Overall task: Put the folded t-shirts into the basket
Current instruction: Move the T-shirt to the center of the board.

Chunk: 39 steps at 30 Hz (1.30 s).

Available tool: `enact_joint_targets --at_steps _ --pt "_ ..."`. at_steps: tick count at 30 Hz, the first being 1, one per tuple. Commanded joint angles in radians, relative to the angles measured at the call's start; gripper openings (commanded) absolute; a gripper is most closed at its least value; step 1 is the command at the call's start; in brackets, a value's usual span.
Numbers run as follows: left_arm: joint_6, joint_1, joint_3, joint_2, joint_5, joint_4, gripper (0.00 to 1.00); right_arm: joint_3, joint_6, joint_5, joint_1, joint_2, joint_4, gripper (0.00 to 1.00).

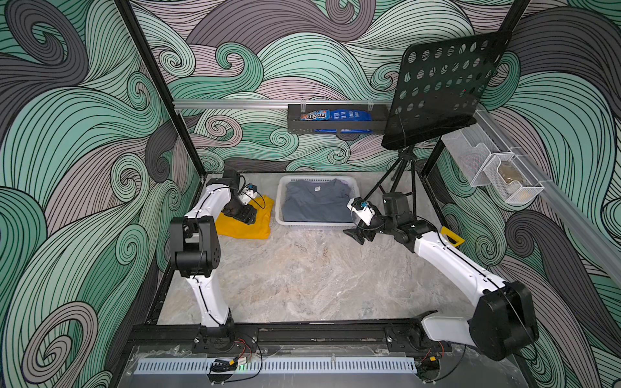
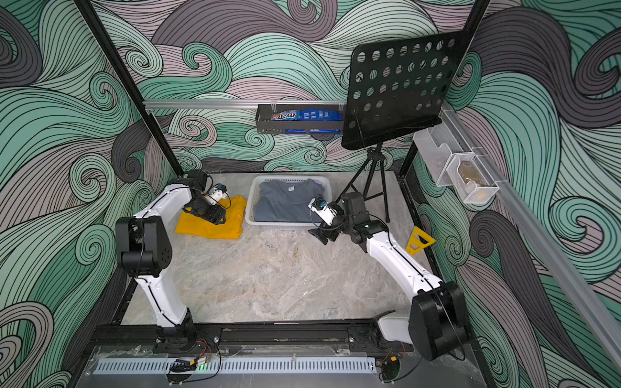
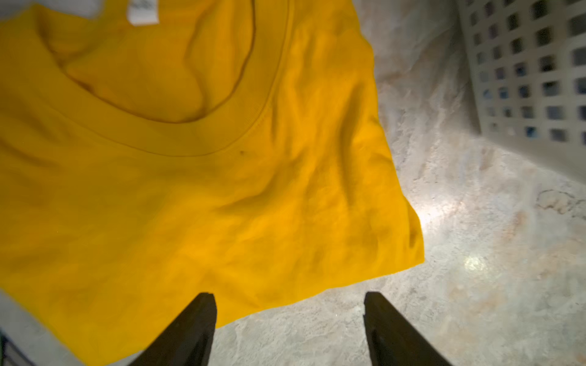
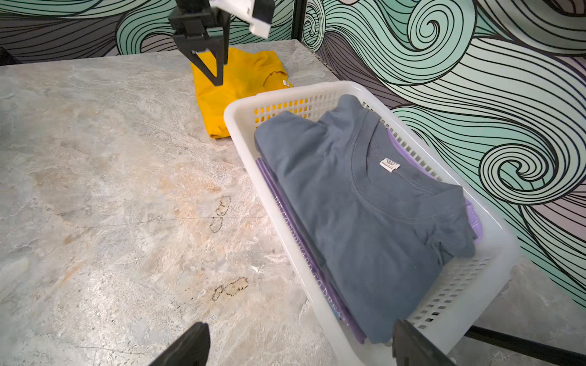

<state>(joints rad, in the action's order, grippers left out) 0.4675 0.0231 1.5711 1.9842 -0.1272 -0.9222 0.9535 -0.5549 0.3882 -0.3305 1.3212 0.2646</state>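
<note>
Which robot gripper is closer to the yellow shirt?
Left. The left gripper hangs open over an edge of the yellow shirt. The right gripper is beside the basket, by its front corner.

I work in bright, even light. In my left wrist view the tee is blurred and glare whitens the counter; both top views bend at the edges.
</note>
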Motion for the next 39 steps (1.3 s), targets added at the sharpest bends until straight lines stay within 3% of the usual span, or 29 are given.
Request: enact_joint_targets --at_steps 1,7,16,21,29,39 --pt "0.023 -0.008 0.056 0.077 -0.049 -0.032 0.73 0.024 0.012 0.028 0.003 0.023 -0.02 0.95" --pt "0.06 -0.017 0.082 0.183 -0.045 -0.101 0.53 0.024 0.0 0.005 0.02 0.058 -0.003 0.95" --pt "0.154 -0.025 -0.432 -0.126 0.006 0.004 0.51 0.022 -0.002 0.02 0.11 0.059 0.004 0.95" --pt "0.183 -0.083 -0.604 -0.262 0.022 0.0 0.52 0.024 -0.007 0.003 0.115 0.073 0.003 0.95" --pt "0.145 -0.341 -0.664 -0.351 0.025 -0.019 0.53 0.055 0.003 0.02 0.176 0.099 0.033 0.95" --pt "-0.071 -0.733 -0.4 -0.21 -0.091 -0.018 0.54 0.068 0.036 -0.043 0.269 0.116 0.119 0.95"
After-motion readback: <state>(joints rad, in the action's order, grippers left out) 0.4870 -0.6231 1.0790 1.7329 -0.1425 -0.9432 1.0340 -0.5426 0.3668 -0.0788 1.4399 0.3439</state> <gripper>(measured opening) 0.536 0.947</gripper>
